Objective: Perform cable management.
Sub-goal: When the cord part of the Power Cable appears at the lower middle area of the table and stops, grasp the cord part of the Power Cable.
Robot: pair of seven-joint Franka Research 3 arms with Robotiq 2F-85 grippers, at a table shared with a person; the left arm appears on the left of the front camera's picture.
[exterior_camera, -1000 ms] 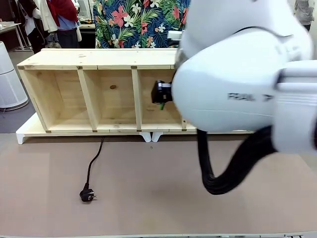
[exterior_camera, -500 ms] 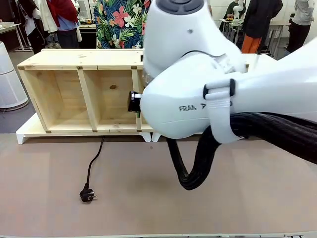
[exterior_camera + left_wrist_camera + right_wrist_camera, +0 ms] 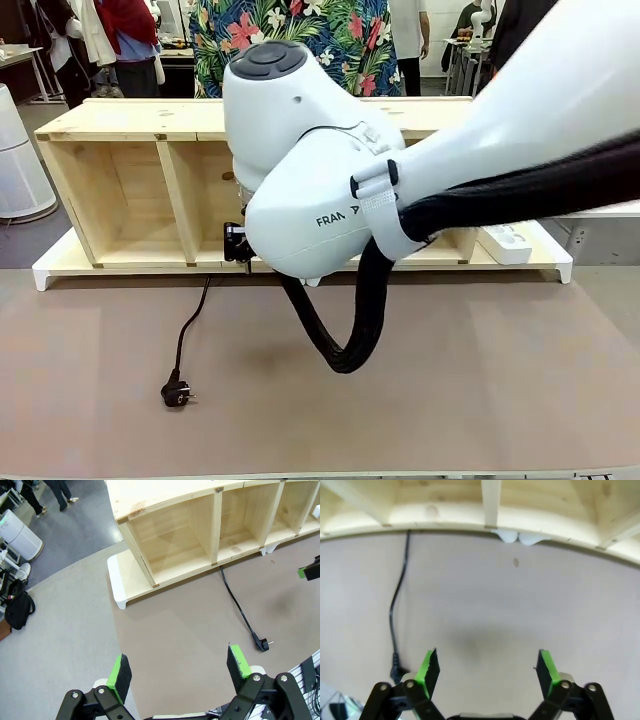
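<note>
We see the right arm (image 3: 320,190) stretched across the middle of the brown surface (image 3: 480,400). Its right fingers (image 3: 429,667) are spread wide, hold nothing, and hang over bare surface in front of a pale wooden shelf (image 3: 160,120) that lies on a white board. The cable (image 3: 184,335), thin and black, comes out from under the shelf's front edge and curves across the surface toward the robot's side. Its plug (image 3: 176,393) lies flat there, to the left of the arm. In the right wrist view the cable runs down just beside the pad at picture left. The left fingers (image 3: 119,672) are likewise parted and empty, high above the surface near its edge and well apart from the cable.
</note>
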